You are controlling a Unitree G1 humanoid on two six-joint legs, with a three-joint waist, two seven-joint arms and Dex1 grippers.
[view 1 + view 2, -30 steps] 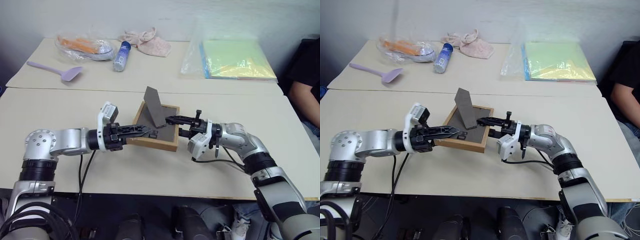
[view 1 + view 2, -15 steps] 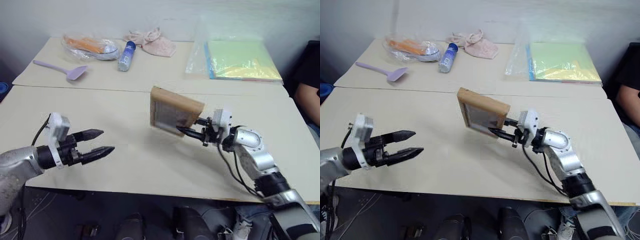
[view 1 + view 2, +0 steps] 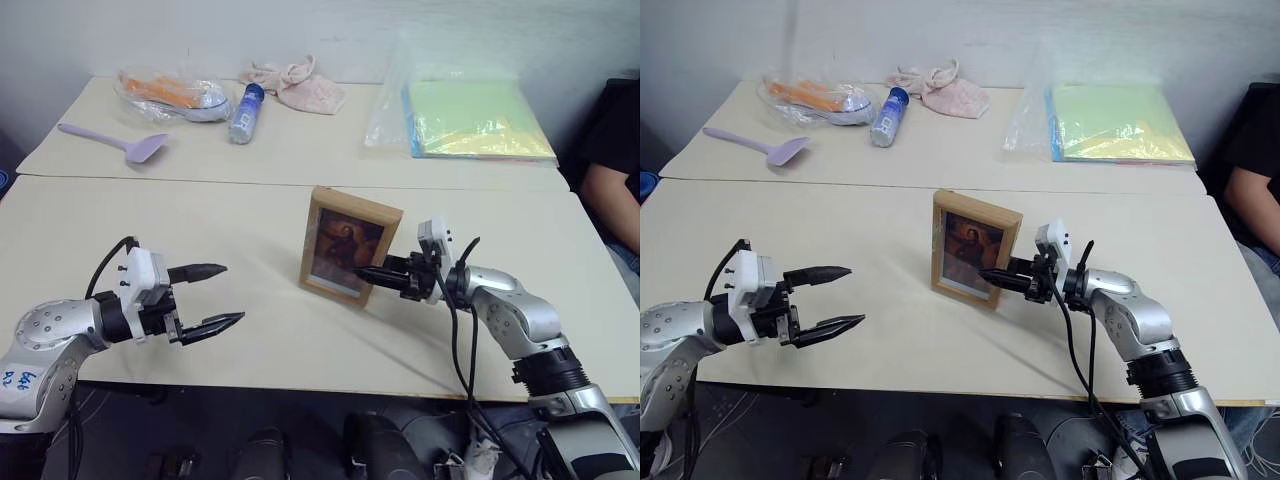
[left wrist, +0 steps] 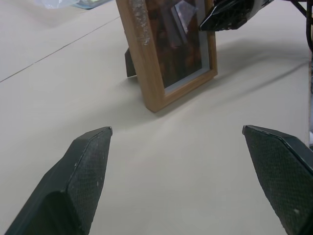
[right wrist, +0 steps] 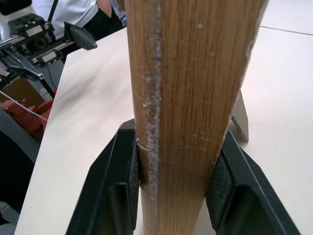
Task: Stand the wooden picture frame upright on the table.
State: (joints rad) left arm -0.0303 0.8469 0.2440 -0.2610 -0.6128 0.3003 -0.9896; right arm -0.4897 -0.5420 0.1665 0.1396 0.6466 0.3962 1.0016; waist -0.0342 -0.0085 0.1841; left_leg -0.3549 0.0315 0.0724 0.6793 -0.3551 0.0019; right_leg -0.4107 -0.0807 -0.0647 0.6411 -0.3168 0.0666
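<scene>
Two grippers flank the wooden picture frame (image 3: 349, 247), upright above mid-table (image 3: 250, 340) with its portrait facing the robot and bare tabletop on every side. Right gripper (image 3: 362, 272) clamps its right edge. Left gripper (image 3: 222, 295) hovers well apart, fingers spread wide.

Light-wood picture frame (image 3: 349, 246), matt table (image 3: 250, 330)

surface: cream table (image 3: 250, 215) | held above it: wooden picture frame (image 3: 349, 245) | far edge: purple spatula (image 3: 115, 141), bottle (image 3: 240, 112), pink cloth (image 3: 298, 84), bagged paper pack (image 3: 472, 118)
</scene>
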